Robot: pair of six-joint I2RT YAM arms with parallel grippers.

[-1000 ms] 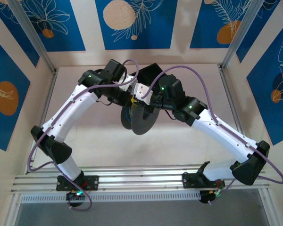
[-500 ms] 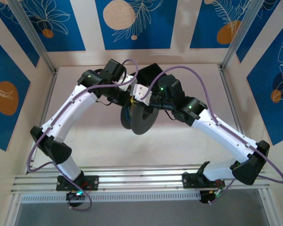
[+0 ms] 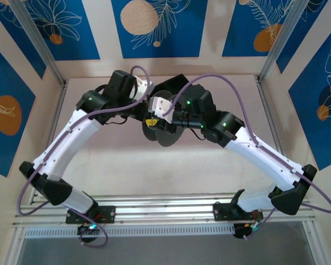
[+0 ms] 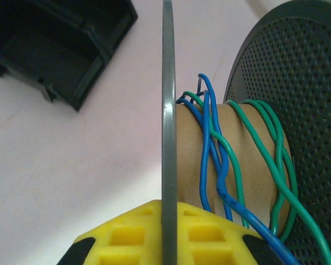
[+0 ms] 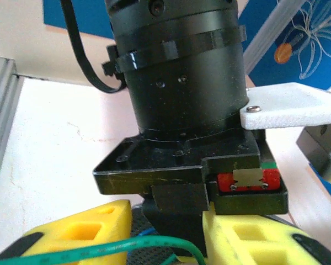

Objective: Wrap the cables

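Seen from above, two arms, left (image 3: 71, 138) and right (image 3: 259, 152), bend inward and meet over one grey spool (image 3: 164, 135) in the middle of the tabletop (image 3: 154, 171). One black tray (image 3: 176, 84) sits just behind it. The arm ends cover much of the spool. In the left wrist view the spool stands on edge, its axis running left to right across the picture. It has two flanges: a thin one (image 4: 167, 83) seen edge-on, and a perforated one (image 4: 303, 110) at the right. Between them is one brown core (image 4: 190, 160). The cables (image 4: 226, 154) lie around that core in two colours, blue and green, several turns of each, crossing one another and running top to bottom. How many separate cables there are I cannot tell. The left gripper (image 4: 166, 234) is clamped on the thin flange, yellow pads on both sides of it. In the right wrist view the right gripper (image 5: 165, 243) has its two yellow fingers (image 5: 83, 234) spread apart. One green cable (image 5: 99, 249) runs across in front of the left-hand finger into the gap, unpinched. Close ahead stands the left arm's black wrist (image 5: 182, 66), blocking the spool.
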